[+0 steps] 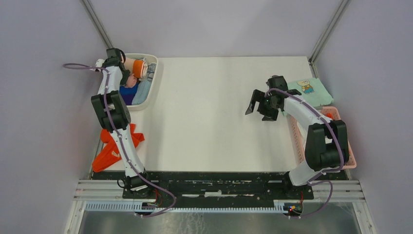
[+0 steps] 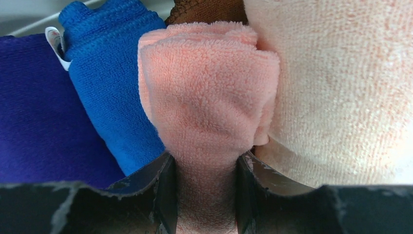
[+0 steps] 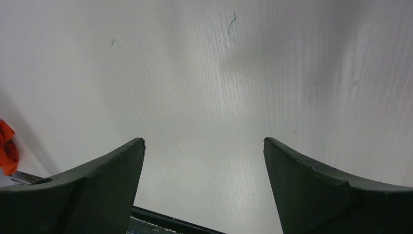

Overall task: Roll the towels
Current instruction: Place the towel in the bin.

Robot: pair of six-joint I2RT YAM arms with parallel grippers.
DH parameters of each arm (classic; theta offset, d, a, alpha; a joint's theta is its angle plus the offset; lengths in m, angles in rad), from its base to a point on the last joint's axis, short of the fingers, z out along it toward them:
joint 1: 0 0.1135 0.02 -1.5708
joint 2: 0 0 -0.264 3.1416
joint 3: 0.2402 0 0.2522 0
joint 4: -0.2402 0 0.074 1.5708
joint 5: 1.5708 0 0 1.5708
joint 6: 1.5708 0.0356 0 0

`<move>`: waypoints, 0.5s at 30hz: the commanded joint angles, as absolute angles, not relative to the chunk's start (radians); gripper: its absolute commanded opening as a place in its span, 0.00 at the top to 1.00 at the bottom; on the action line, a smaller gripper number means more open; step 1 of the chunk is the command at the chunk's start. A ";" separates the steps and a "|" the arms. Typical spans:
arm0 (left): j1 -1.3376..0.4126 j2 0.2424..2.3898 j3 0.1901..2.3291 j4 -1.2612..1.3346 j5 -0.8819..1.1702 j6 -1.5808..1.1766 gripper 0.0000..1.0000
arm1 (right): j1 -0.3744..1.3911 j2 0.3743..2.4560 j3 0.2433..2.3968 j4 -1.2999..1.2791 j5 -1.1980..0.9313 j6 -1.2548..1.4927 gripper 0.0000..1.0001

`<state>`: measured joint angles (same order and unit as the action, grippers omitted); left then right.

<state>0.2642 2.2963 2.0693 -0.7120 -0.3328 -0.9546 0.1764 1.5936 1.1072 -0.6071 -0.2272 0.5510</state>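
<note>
My left gripper (image 2: 204,161) is shut on a rolled pale pink towel (image 2: 209,107), its fingers pressing both sides of the roll. In the top view the left gripper (image 1: 129,69) holds this roll (image 1: 140,67) over the white basket (image 1: 155,80) at the table's far left corner. A loose red-orange towel (image 1: 113,147) lies crumpled at the left table edge beside the left arm. My right gripper (image 1: 257,108) hangs open over bare white table right of centre; its wrist view shows the gripper (image 3: 204,141) with nothing between the fingers.
The white basket holds a blue roll (image 2: 114,78), a dark purple roll (image 2: 39,117) and a cream cloth (image 2: 341,87). A mint-green bear-print cloth (image 1: 311,90) lies far right. A pink basket (image 1: 348,158) with something red-orange (image 1: 330,115) stands at the right edge.
</note>
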 commanded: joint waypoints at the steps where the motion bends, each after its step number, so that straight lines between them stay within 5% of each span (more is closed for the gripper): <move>1: 0.271 2.351 2.112 -0.635 -0.292 -1.034 0.75 | 0.166 1.600 1.102 -0.582 -0.242 0.542 0.01; 7: 0.270 2.350 2.106 -0.625 -0.278 -1.053 0.44 | 0.165 1.608 1.095 -0.574 -0.267 0.550 0.00; 15: 0.271 2.235 2.061 -0.641 -0.332 -1.051 0.29 | 0.164 1.587 1.087 -0.557 -0.299 0.558 0.00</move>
